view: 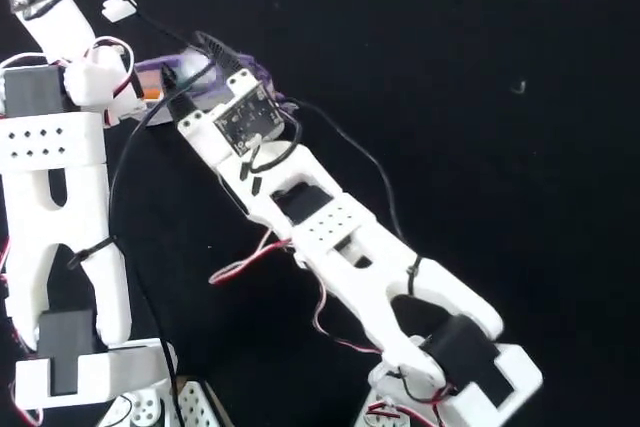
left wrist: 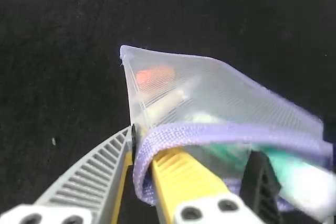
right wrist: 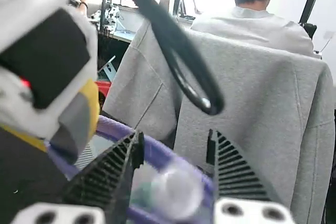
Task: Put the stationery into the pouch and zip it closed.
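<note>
Pouch: a clear mesh pouch [view: 265, 75] [left wrist: 210, 98] [right wrist: 113, 129] with a purple zip band sits over the far left part of the black desk [view: 480, 147], between the two grippers. Whether its base rests on the desk cannot be told.
Stationery: an orange item [left wrist: 155, 74], a pale stick [left wrist: 168, 100] and a green item [left wrist: 236, 150] show through the mesh, all inside the pouch.
Left gripper: the left gripper [left wrist: 142, 145] [view: 150, 95] has its grey and yellow fingers closed on the end of the purple band, with the band pinched between them.
Right gripper: the right gripper [right wrist: 175, 145] [view: 205, 67] comes in from the near right. Its black jaws are apart and straddle the purple rim, with a blurred pale lump between them. Whether they press on it cannot be told.
In the way: a black cable [right wrist: 178, 66] loops right in front of the right gripper, and another black cable [view: 150, 22] crosses above the pouch in the high view.
Around: red and white wires [view: 250, 259] trail beside the right arm, and a grey garment [right wrist: 252, 103] hangs just beyond the far edge of the desk.
</note>
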`<action>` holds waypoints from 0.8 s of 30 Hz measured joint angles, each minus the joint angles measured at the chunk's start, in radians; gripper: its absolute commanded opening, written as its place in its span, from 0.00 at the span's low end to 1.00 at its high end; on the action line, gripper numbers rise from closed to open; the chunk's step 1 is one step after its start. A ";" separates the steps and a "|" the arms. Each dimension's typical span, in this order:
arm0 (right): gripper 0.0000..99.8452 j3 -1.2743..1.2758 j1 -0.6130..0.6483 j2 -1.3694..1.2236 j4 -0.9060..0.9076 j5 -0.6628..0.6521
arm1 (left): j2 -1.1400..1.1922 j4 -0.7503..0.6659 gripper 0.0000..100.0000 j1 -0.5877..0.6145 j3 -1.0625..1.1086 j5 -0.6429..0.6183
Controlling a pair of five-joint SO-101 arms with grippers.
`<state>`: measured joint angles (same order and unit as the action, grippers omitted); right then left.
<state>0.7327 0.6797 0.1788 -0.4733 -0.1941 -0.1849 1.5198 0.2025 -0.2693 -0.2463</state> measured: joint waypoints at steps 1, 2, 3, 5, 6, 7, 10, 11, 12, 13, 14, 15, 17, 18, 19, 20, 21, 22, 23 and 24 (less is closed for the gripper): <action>0.21 0.017 0.002 0.018 0.000 0.000 | 0.000 0.000 0.03 0.000 0.000 0.000; 0.21 0.032 0.003 0.038 0.000 0.000 | 0.000 0.000 0.03 0.000 0.000 0.000; 0.21 0.049 0.003 0.060 0.000 0.000 | 0.000 0.000 0.03 0.000 0.000 0.000; 0.21 0.077 0.002 0.100 0.000 0.000 | 0.000 0.000 0.03 0.002 0.000 0.000; 0.21 0.092 0.002 0.120 0.000 0.000 | 0.000 0.000 0.03 0.002 0.000 0.000; 0.21 0.106 0.002 0.137 0.000 0.000 | 0.000 0.000 0.03 0.002 0.000 0.000; 0.21 0.137 0.002 0.184 0.029 0.000 | 0.000 0.000 0.03 0.002 0.000 0.000; 0.21 0.138 0.002 0.203 0.060 0.000 | 0.000 0.000 0.03 0.002 0.000 0.000; 0.21 0.138 0.002 0.224 0.103 0.000 | 0.000 0.000 0.03 0.002 0.000 0.000; 0.21 0.138 0.003 0.247 0.155 0.000 | 0.000 0.000 0.03 0.002 0.000 0.000; 0.21 0.138 0.003 0.273 0.213 0.000 | 0.000 0.000 0.03 0.002 0.000 0.000; 0.21 0.138 0.003 0.301 0.279 0.000 | 0.000 0.000 0.03 0.002 0.000 0.000; 0.21 0.137 0.003 0.361 0.414 0.000 | 0.000 0.000 0.03 0.002 0.000 0.000; 0.21 0.137 -0.002 0.396 0.485 0.000 | 0.000 0.000 0.03 0.002 0.000 0.000; 0.21 0.127 -0.009 0.431 0.555 0.000 | 0.000 0.000 0.03 0.002 0.000 0.000; 0.21 0.117 -0.017 0.468 0.624 0.000 | 0.000 0.000 0.03 0.002 0.000 0.000; 0.21 0.103 -0.028 0.508 0.689 0.000 | 0.000 0.000 0.03 0.002 0.000 0.000; 0.21 0.092 -0.037 0.549 0.753 0.000 | 0.000 0.000 0.03 0.002 0.000 0.000; 0.21 0.083 -0.043 0.586 0.813 0.000 | 0.000 0.000 0.03 0.002 0.000 0.000; 0.21 0.074 -0.046 0.624 0.873 0.000 | 0.000 0.000 0.03 0.002 0.000 0.000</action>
<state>0.8063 0.6337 0.8032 0.3997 -0.1941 -0.1849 1.5198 0.2041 -0.2693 -0.2463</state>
